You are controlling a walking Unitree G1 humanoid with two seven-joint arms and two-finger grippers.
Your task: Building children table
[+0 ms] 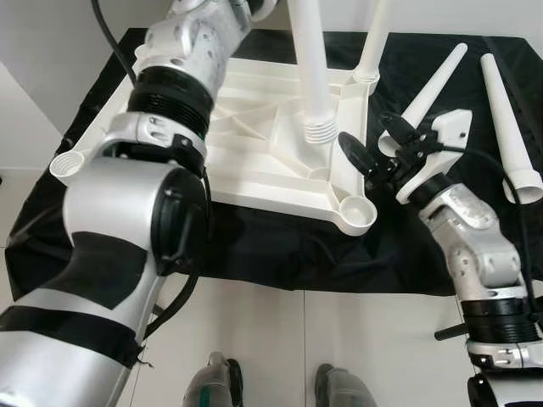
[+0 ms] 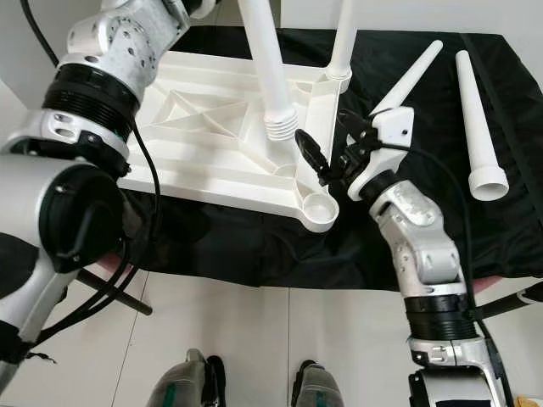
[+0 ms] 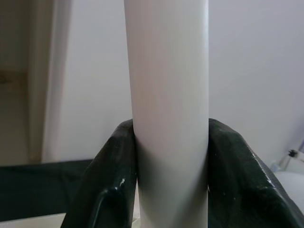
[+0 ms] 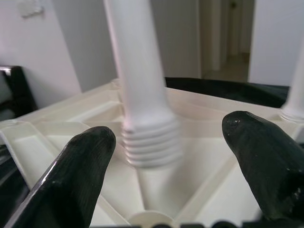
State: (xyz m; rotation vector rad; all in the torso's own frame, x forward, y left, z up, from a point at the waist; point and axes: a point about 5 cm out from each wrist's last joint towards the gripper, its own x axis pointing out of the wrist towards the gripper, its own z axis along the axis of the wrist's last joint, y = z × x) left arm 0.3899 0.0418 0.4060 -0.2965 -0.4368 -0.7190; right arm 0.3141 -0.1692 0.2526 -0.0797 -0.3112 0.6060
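Tabletop point(image 1: 254, 127), white and upside down, is laid on a black cloth point(image 1: 424, 246) over a table. One leg point(image 1: 312, 59) is held upright above the tabletop's near right part, pinched by the left hand point(image 3: 171, 180). The right hand point(image 1: 369, 144) is spread beside that leg's threaded end, touching nothing. A second leg point(image 1: 370, 42) is seated at the far right corner. Two loose legs point(image 1: 509, 110) are laid on the cloth's right side.

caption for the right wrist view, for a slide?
Open right gripper faces the threaded leg held above the tabletop.
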